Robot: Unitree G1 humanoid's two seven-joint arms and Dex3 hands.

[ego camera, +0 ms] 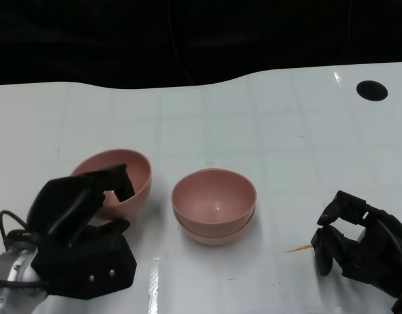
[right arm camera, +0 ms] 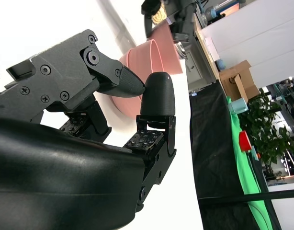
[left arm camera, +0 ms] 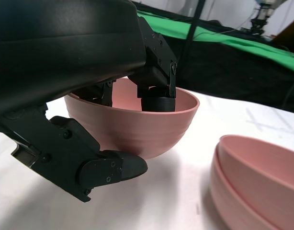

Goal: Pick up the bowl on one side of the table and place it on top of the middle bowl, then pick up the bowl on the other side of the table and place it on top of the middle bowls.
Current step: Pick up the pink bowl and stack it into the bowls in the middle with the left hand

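Honestly, the left side was where I saw the trouble. My left hand (ego camera: 83,229) had the side bowl (ego camera: 126,180) gripped at its near rim, toward the table's (ego camera: 266,118) front-left corner: fingers (left arm camera: 156,98) hooked inside the wall, the thumb (left arm camera: 111,170) under the outside curve. In the left wrist view the bowl sat tilted and seemed just clear of the surface, though I could not be sure its base had left the table. A pinch on one rim of a smooth bowl struck me as weak; I judged that the bowl could swing or slide out of that hold on the way across.

At the table's middle sat the middle stack (ego camera: 214,204), already two bowls nested, close beside the held one. With so little room between them, I judged that a low carry could clip the stack's rim and shove it, and a tilted release could leave the third bowl cocked rather than nested.

Toward the front-right corner my right hand (ego camera: 358,245) rested by the table, fingers curled in on nothing, well apart from the stack. A thin pale sliver (ego camera: 298,248) lay just beside it; I could not tell what it was.
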